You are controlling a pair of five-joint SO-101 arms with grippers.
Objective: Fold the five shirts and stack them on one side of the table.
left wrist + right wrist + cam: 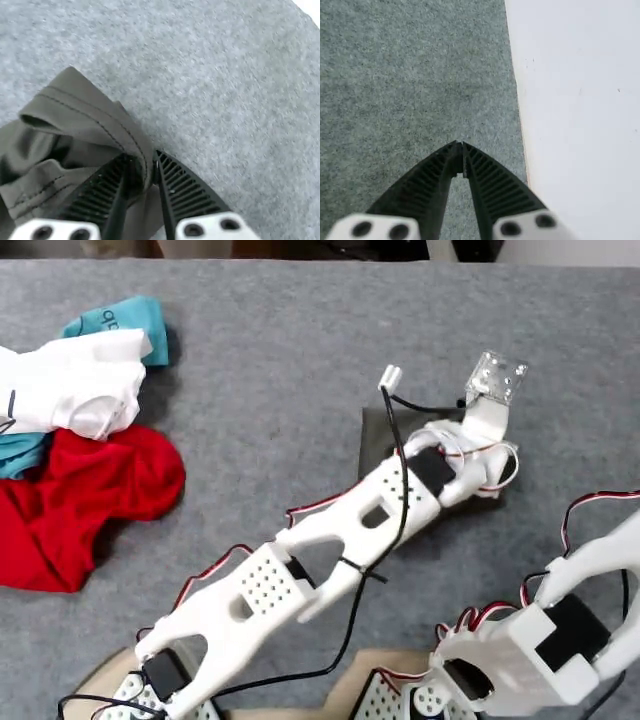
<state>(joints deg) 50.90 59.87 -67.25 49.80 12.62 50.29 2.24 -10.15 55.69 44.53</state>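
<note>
High view: grey felt-covered table [300, 330]; three loose, unfolded shirts heaped at its left side, namely a teal shirt [120, 318] farthest back, a white shirt [70, 385] lying over part of it, and a red shirt [90, 490] nearest, its far edge tucked under the white one. Olive shirt [375, 440] right of centre, well apart from the heap, mostly covered by the left arm [300, 570], which stretches diagonally from the near left edge to the shirt. Right arm [540, 640] folded at the near right corner, clear of all cloth. Left wrist view: left gripper [150, 160] pinched tight on a hemmed fold of the olive shirt [75, 125], the cloth caught between the black ribbed fingers [185, 185] and bunched beside them on the felt. Right wrist view: right gripper [459, 147] with tips pressed together, holding nothing, above bare felt near the table's edge, a white surface [580, 100] beyond it.
</note>
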